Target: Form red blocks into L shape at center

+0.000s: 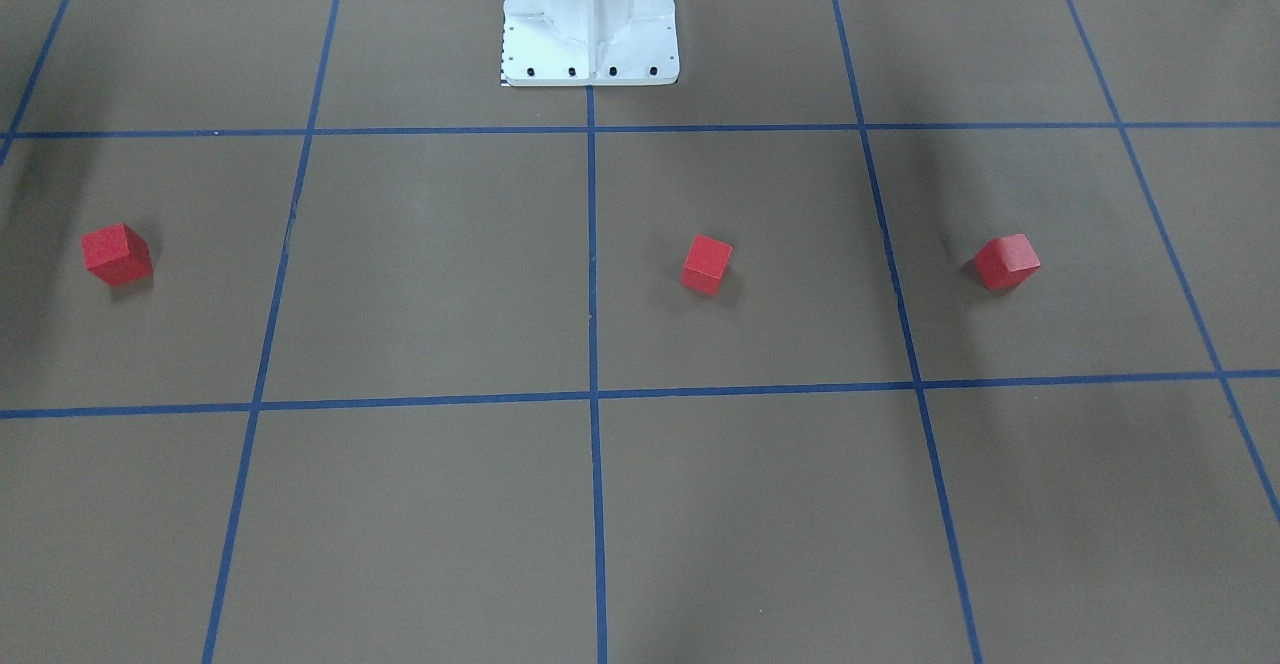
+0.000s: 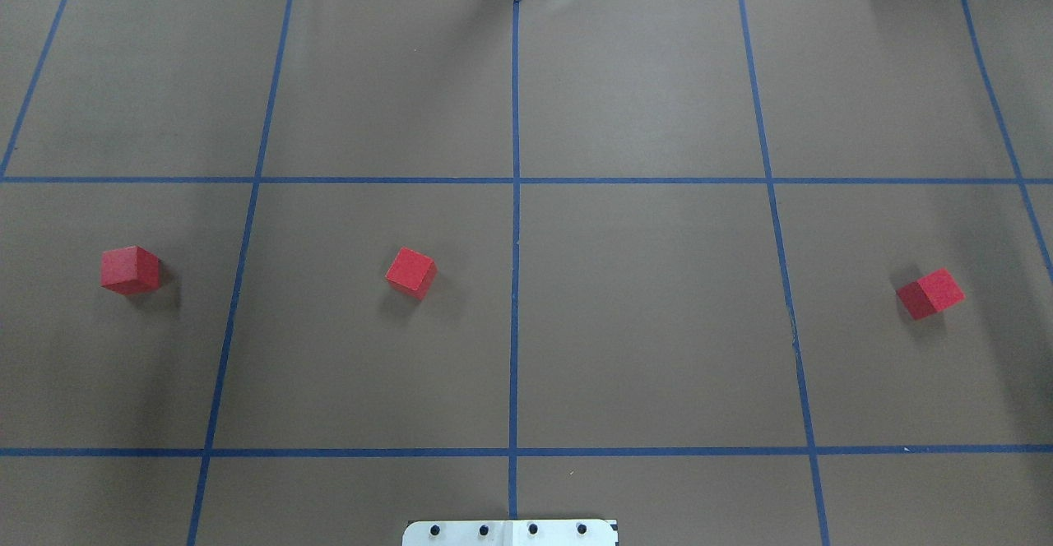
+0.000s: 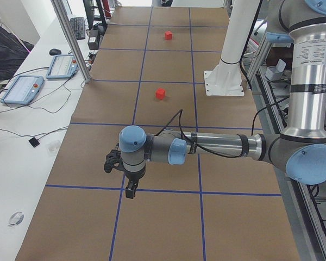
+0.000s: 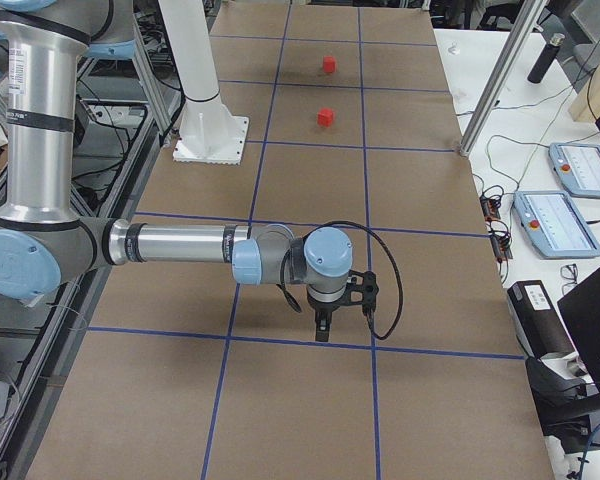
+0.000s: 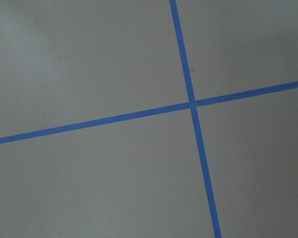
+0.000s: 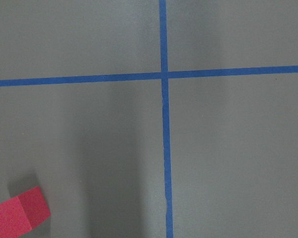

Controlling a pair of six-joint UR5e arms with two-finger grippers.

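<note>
Red blocks [image 2: 410,272], well apart on brown surface [image 2: 658,324]; left gripper [image 3: 130,190], right gripper [image 4: 322,328]: jaws open.

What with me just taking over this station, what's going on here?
Nothing is being handled yet. The left block, middle block and right block, all red, lie well apart in a rough row on the brown gridded table. No two touch, so no L shape has been started. The left gripper and right gripper hang above the table with no block visible in either. Both are open.
</note>
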